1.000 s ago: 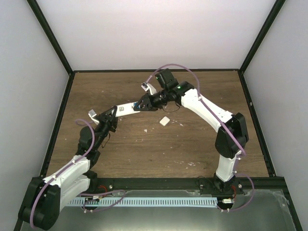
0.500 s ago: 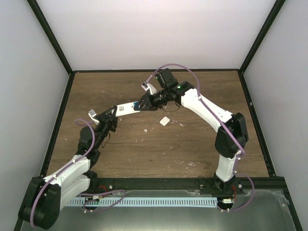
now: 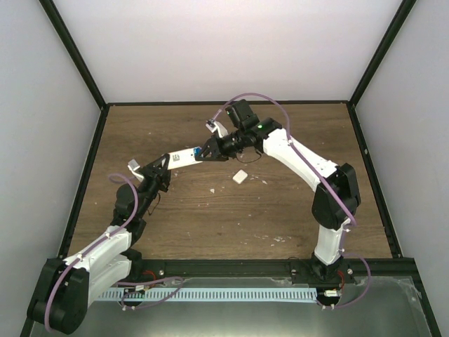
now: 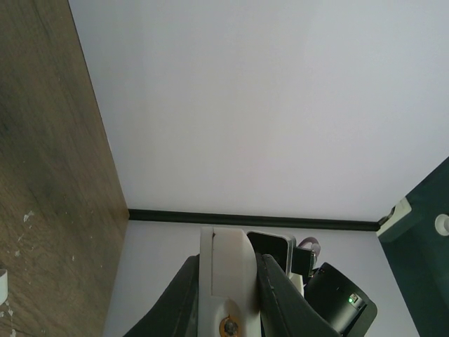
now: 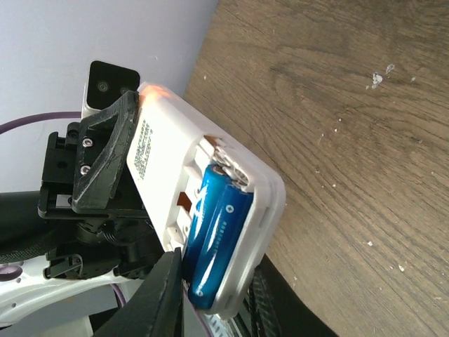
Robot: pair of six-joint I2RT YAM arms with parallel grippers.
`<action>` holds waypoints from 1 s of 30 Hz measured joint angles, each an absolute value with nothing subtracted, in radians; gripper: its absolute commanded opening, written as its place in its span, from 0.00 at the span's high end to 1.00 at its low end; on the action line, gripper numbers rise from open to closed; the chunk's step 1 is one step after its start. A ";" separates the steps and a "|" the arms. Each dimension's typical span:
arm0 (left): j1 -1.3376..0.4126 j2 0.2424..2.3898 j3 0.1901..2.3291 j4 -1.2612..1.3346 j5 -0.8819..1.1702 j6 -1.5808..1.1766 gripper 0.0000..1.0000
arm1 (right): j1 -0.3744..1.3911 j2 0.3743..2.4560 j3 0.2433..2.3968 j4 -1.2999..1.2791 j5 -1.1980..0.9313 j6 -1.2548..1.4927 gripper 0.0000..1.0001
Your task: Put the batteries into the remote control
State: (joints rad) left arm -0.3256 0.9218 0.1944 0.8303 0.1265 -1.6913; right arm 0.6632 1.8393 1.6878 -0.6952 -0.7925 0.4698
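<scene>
**Item:** small white rectangular plastic remote control [image 5: 163, 168]. Held clear of the brown wood-grain table [image 5: 337, 126], rear face up, battery bay uncovered. Smooth hard shell with rounded corners and a printed label on the back.

**Contents:** two tiny blue cylindrical batteries [image 5: 219, 232]. Glossy sleeves with pale lettering along the length. Laid side by side in the bay, touching each other. Apparently seated, though not confirmable at the inner contacts.

**Holder:** left gripper [image 3: 161, 169]. Black angular fingers, clamped tight across the remote's end opposite the bay.

**Tool:** right gripper [image 3: 209, 150]. Positioned at the battery end, with its fingers [image 5: 163, 295] flanking the shell on either side. Pressing or merely close: cannot tell.

**Loose part:** small white square plastic cover piece [image 3: 240, 176]. Flat on the table, well apart from both grippers.

**Step in hand, as judged:** final seating of the cells.

**Handling notes:**
- Press squarely on the sleeves, never on the ends.
- Avoid sideways force, given the round glossy surfaces and the likely spring push from the contacts.
- Brace with the left clamp as counter-hold.
- Check both cells for level against the bay rim before letting go.
- Back away in a straight line, without dragging across the sleeves.
- Cover not yet fitted. Thin and light, so probably prone to sliding on the wood under a pinch.
</scene>
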 measured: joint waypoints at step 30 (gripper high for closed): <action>-0.326 0.926 0.217 0.956 0.193 -1.566 1.00 | 0.621 1.839 1.688 -0.548 -0.946 0.589 0.83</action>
